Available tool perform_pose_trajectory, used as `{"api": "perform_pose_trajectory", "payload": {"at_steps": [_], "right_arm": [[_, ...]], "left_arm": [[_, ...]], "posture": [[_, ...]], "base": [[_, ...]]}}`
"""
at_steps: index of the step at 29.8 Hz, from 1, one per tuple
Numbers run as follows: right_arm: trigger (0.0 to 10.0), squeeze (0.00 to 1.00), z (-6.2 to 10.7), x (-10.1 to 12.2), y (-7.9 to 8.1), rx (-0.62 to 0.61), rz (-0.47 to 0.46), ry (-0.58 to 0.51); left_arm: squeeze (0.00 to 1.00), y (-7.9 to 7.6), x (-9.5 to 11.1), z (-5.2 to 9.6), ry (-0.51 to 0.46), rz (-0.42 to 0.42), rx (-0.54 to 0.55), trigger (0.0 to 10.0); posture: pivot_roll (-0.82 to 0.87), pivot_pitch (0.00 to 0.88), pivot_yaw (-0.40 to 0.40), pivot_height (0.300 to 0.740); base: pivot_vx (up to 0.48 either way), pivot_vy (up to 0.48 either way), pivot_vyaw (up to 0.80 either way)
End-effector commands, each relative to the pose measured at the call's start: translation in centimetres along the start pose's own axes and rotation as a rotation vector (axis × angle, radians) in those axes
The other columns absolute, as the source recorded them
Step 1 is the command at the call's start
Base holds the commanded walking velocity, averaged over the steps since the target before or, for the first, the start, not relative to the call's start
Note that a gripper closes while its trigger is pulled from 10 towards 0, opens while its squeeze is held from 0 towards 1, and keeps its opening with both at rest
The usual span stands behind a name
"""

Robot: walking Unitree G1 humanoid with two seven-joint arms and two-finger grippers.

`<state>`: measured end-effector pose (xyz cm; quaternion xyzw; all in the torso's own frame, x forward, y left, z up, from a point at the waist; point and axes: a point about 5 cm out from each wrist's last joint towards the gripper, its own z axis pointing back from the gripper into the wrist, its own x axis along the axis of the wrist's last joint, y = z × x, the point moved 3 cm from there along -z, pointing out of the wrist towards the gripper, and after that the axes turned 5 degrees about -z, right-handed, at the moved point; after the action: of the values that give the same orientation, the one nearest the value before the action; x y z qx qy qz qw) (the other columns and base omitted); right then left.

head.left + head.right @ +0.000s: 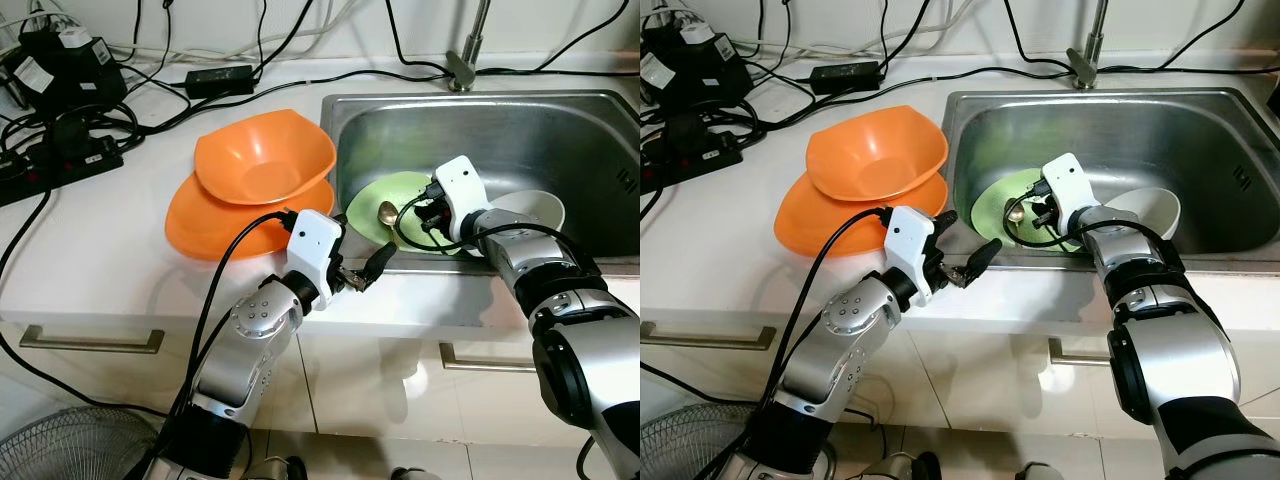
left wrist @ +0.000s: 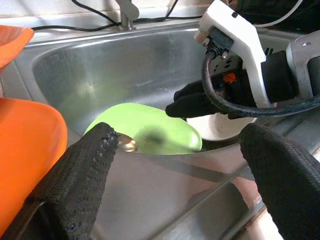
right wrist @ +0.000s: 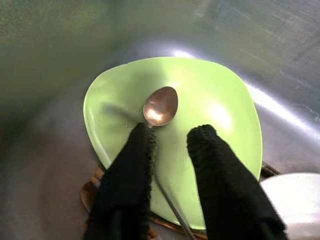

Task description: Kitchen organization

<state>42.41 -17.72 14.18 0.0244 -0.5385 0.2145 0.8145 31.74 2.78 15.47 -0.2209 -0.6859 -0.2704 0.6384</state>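
Green plate (image 3: 220, 120) w/ spoon (image 3: 160, 106) under right gripper (image 3: 170, 137), jaws apart; left gripper (image 1: 362, 268) jaws apart too

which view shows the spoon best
The right wrist view: the spoon lies on the green plate, bowl and handle plain. The eye views show its bowl small; the left wrist view shows a sliver behind a finger.

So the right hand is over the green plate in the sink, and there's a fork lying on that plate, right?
Not a fork: it is a spoon lying on the green plate, as the right wrist view shows. The rest holds: the right hand is over that plate in the sink.
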Motion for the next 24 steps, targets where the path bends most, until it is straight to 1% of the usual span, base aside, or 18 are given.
{"api": "perform_pose_trajectory", "payload": {"at_steps": [1, 3, 5, 9, 10, 12, 13, 16, 18, 20, 22, 23, 24], "right_arm": [[10.0, 1.0, 0.2, 0.3, -0.4, -0.008, -0.005, -0.012], [10.0, 1.0, 0.3, 0.4, -0.6, -0.009, -0.006, -0.022], [10.0, 1.0, 0.5, 1.1, -1.3, -0.039, -0.046, -0.082], [10.0, 1.0, 0.6, 1.3, -1.5, -0.057, -0.071, -0.104], [10.0, 1.0, 0.6, 1.2, -1.5, -0.071, -0.103, -0.119], [10.0, 1.0, 0.4, 1.1, -1.0, -0.071, -0.128, -0.125], [10.0, 1.0, 0.4, 1.1, -1.0, -0.071, -0.128, -0.125], [10.0, 1.0, 0.2, 1.3, -0.6, -0.06, -0.164, -0.141], [10.0, 1.0, 0.1, 1.5, -0.2, -0.05, -0.159, -0.152], [10.0, 1.0, -0.2, 1.6, 0.5, -0.037, -0.143, -0.158], [10.0, 1.0, -0.4, 1.5, 1.5, -0.012, -0.126, -0.161], [10.0, 1.0, -0.5, 1.5, 1.7, -0.002, -0.125, -0.163], [10.0, 1.0, -0.6, 1.8, 2.3, 0.016, -0.144, -0.171]], "left_arm": [[0.0, 0.1, -0.9, 0.0, 0.033, 0.007, 0.011, 10.0], [0.0, -0.1, -0.8, -0.2, 0.03, 0.008, 0.009, 10.0], [0.0, -0.4, -0.2, -0.5, 0.006, 0.007, 0.004, 10.0], [0.0, -0.3, 0.1, -0.5, -0.005, 0.003, 0.003, 10.0], [0.0, -0.1, 0.3, -0.4, -0.018, -0.016, 0.006, 10.0], [0.0, 0.7, 1.0, -0.4, -0.049, -0.035, 0.044, 10.0], [0.0, 0.7, 1.0, -0.4, -0.049, -0.035, 0.044, 10.0], [0.0, 1.1, 1.9, -0.5, -0.081, -0.038, 0.077, 10.0], [0.0, 1.3, 2.3, -0.6, -0.1, -0.034, 0.094, 10.0], [0.0, 1.7, 2.3, -0.5, -0.106, -0.036, 0.106, 10.0], [0.0, 2.1, 1.8, -0.2, -0.102, -0.042, 0.123, 10.0], [0.0, 2.3, 1.5, -0.1, -0.098, -0.044, 0.136, 10.0], [0.0, 2.7, 1.5, 0.2, -0.101, -0.047, 0.157, 10.0]], "posture": [[-0.12, 0.084, 0.067, 0.74], [-0.12, 0.083, 0.069, 0.74], [-0.12, 0.076, 0.083, 0.74], [-0.11, 0.076, 0.094, 0.74], [-0.1, 0.077, 0.099, 0.74], [-0.09, 0.08, 0.097, 0.74], [-0.09, 0.08, 0.097, 0.74], [-0.08, 0.08, 0.085, 0.74], [-0.1, 0.081, 0.074, 0.74], [-0.11, 0.076, 0.066, 0.74], [-0.11, 0.056, 0.052, 0.74], [-0.11, 0.056, 0.052, 0.74], [-0.1, 0.043, 0.036, 0.74]], "base": [[0.0, 0.0, 0.0], [0.0, 0.0, 0.0], [0.0, 0.0, 0.0], [0.0, 0.0, 0.0], [0.0, 0.0, 0.0], [0.0, 0.0, 0.0], [0.0, 0.0, 0.0], [0.0, 0.0, 0.0], [0.0, 0.0, 0.0], [0.0, 0.0, 0.0], [0.0, 0.0, 0.0], [0.0, 0.0, 0.0], [0.0, 0.0, 0.0]]}}
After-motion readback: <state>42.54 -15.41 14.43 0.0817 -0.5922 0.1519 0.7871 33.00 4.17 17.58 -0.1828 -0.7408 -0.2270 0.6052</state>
